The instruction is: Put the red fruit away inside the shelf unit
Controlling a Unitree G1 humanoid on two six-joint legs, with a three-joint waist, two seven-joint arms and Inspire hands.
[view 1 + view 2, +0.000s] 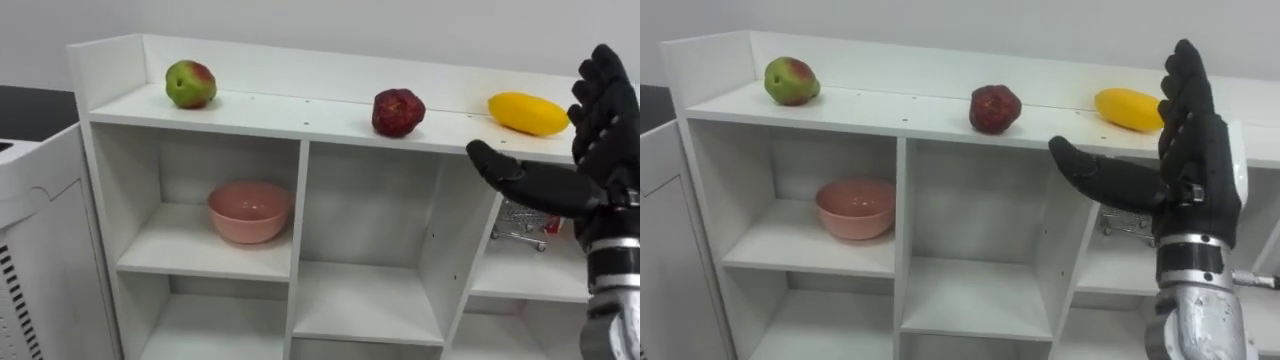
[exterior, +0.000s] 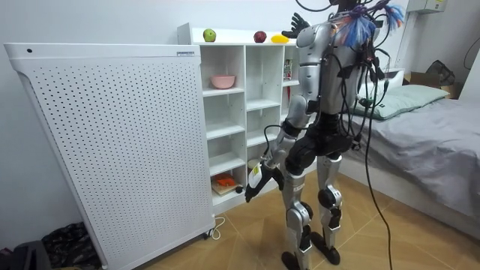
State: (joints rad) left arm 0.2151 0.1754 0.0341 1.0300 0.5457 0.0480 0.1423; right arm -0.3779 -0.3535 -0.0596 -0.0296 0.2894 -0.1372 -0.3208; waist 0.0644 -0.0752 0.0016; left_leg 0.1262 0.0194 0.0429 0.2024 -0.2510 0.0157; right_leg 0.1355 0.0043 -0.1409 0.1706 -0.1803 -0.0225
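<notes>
On the top board of the white closet [image 1: 250, 112] lie three fruits in a row: a green-red apple [image 1: 190, 84] at the left, a dark red fruit [image 1: 397, 112] in the middle and a yellow mango [image 1: 528, 113] at the right. My right hand [image 1: 590, 150] is raised in front of the mango, open, fingers straight up and thumb pointing left, holding nothing. In the room view my left hand [image 2: 256, 180] hangs low by my thigh.
A pink bowl [image 1: 250, 211] sits in the upper left compartment. A small toy shopping cart [image 1: 522, 222] stands in the right compartment. A white perforated panel [image 2: 112, 142] stands at the closet's left. A bed [image 2: 427, 142] is behind me.
</notes>
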